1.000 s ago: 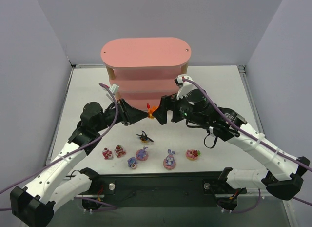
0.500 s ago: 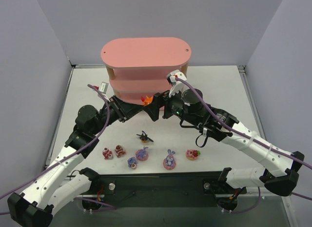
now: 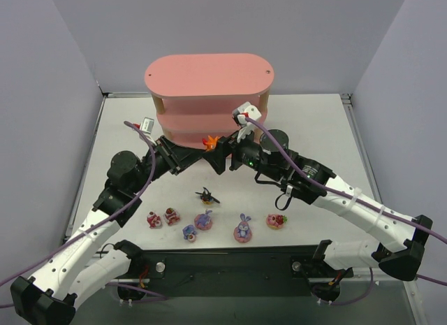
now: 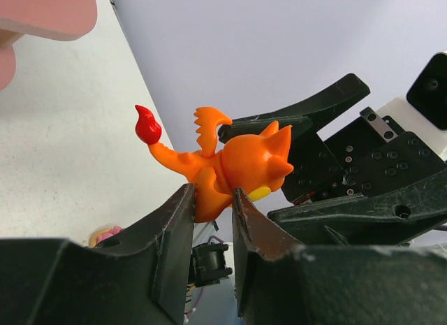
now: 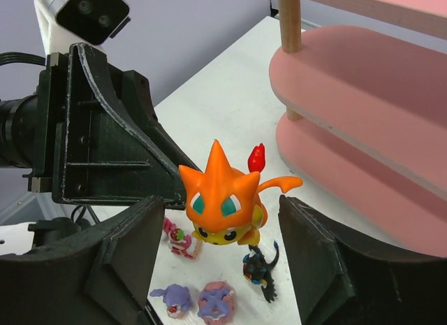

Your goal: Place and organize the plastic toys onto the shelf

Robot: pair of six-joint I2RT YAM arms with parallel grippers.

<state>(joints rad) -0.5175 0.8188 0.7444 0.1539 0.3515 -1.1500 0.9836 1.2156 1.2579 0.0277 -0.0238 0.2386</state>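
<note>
Orange figurine pinched in left fingers, between right fingers.

The orange toy's base is hidden between the left gripper's fingers — the shelf is cut off at upper left, only a corner showing.

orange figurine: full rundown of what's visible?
The orange figurine looks like glossy moulded plastic: pointed horn, teal eyes, yellow underside, small wing, curled tail tipped red. It is held in the air near the shelf, pinched low down by the left gripper. The right gripper is open, flanking it without touching.
</note>
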